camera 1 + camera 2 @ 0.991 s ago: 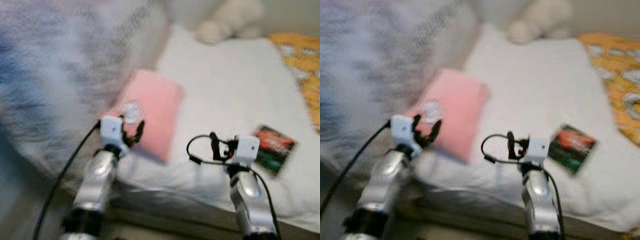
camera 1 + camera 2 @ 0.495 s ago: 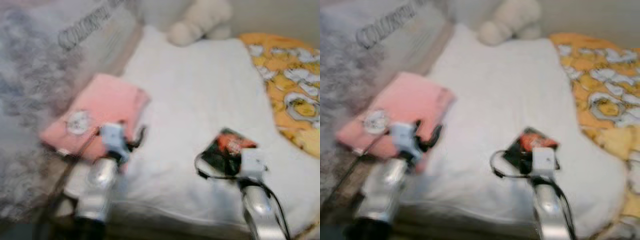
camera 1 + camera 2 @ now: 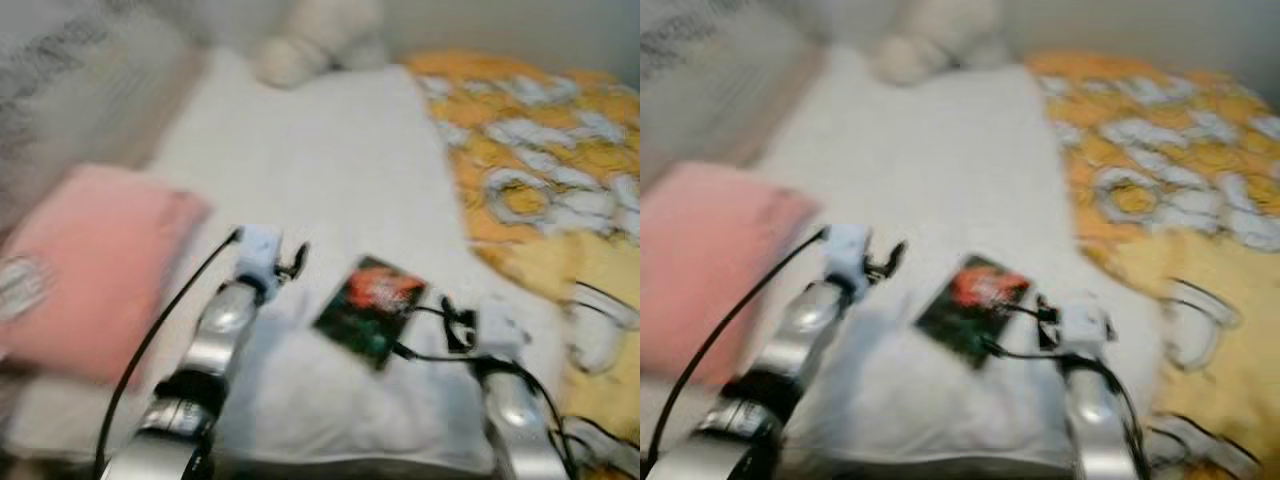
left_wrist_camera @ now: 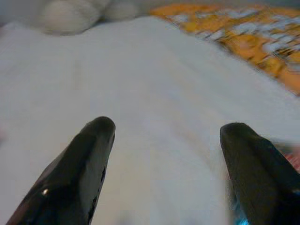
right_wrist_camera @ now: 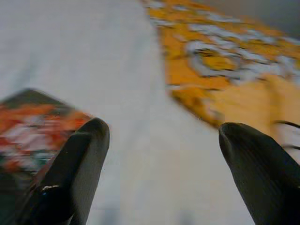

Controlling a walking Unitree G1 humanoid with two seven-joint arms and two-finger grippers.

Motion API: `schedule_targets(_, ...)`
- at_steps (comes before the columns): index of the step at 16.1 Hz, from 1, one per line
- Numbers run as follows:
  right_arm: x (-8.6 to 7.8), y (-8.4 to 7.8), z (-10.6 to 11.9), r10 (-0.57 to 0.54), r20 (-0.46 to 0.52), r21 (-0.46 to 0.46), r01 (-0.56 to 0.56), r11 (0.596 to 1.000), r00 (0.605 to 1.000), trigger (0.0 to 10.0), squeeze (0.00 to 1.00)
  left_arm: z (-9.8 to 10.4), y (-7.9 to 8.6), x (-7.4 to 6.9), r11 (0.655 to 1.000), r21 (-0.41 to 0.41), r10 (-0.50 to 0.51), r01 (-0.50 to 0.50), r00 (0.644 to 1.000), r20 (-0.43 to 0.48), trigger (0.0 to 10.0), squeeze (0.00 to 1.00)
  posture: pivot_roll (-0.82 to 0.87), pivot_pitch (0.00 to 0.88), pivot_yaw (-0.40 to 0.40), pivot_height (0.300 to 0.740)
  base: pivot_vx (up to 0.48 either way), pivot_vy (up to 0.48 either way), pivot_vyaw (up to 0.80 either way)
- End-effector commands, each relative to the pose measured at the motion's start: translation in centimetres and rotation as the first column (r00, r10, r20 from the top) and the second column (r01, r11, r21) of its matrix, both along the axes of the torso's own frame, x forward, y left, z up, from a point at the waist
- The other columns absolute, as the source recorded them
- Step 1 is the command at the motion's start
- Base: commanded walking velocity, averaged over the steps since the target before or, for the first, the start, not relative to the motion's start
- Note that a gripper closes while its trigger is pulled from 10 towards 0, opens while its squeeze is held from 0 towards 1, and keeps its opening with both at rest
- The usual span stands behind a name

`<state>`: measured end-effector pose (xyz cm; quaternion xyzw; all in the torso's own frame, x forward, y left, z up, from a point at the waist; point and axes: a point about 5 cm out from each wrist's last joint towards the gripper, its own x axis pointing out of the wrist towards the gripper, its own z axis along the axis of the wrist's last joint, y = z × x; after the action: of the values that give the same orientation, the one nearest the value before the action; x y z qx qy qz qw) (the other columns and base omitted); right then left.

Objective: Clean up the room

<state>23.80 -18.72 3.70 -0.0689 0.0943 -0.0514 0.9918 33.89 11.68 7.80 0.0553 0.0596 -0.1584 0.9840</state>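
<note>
1. Nearest, both arms reach over the bed's edge. The left gripper (image 4: 164, 140) and right gripper (image 5: 161, 140) hold their fingers wide apart, grasping nothing.
2. The view has swung rightward since a moment ago. The dark book (image 3: 368, 308) now lies between the grippers on the white sheet (image 3: 320, 150), likely the next pickup.
3. Further left, a pink pillow (image 3: 85, 265); right, an orange blanket (image 3: 530, 150).
4. Farthest, a white plush toy (image 3: 310, 35). No containers are visible.
</note>
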Motion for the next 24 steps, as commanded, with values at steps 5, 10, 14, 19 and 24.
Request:
schedule_targets(5,-1.7,0.9,-0.7,0.082,-0.052,0.044,-0.080,0.996,0.995,10.0,0.00,-0.7,0.5,1.4,0.993,0.084,0.086,-0.079,0.993,-0.082,10.0,0.00,-0.06,0.000,-0.079,0.740,0.000,0.000,-0.32)
schedule_targets(10,-5.9,0.4,-1.5,0.065,-0.115,0.058,-0.058,0.997,0.991,10.0,0.00,-3.7,-1.6,-1.2,0.995,0.027,-0.095,0.101,0.982,-0.164,10.0,0.00,-0.10,0.104,-0.076,0.740,0.000,0.000,0.00)
schedule_targets(14,-8.8,1.4,-2.6,0.192,-0.198,0.128,-0.168,0.977,0.961,10.0,0.00,-6.6,-1.8,-3.6,0.991,0.046,-0.106,0.122,0.959,-0.264,10.0,0.00,-0.11,0.156,-0.087,0.740,0.000,0.000,0.00)
schedule_targets(19,-9.6,1.3,-2.7,0.201,-0.221,0.134,-0.174,0.975,0.954,10.0,0.00,-6.1,-1.8,-3.2,0.991,0.041,-0.111,0.125,0.964,-0.243,10.0,0.00,-0.11,0.155,-0.088,0.740,0.000,0.000,0.00)
schedule_targets(24,-10.1,1.5,-3.2,0.212,-0.257,0.140,-0.181,0.974,0.943,10.0,0.00,-7.8,-1.7,-4.1,0.998,-0.024,-0.063,0.058,0.908,-0.413,10.0,0.00,-0.11,0.148,-0.082,0.740,0.000,0.000,0.00)
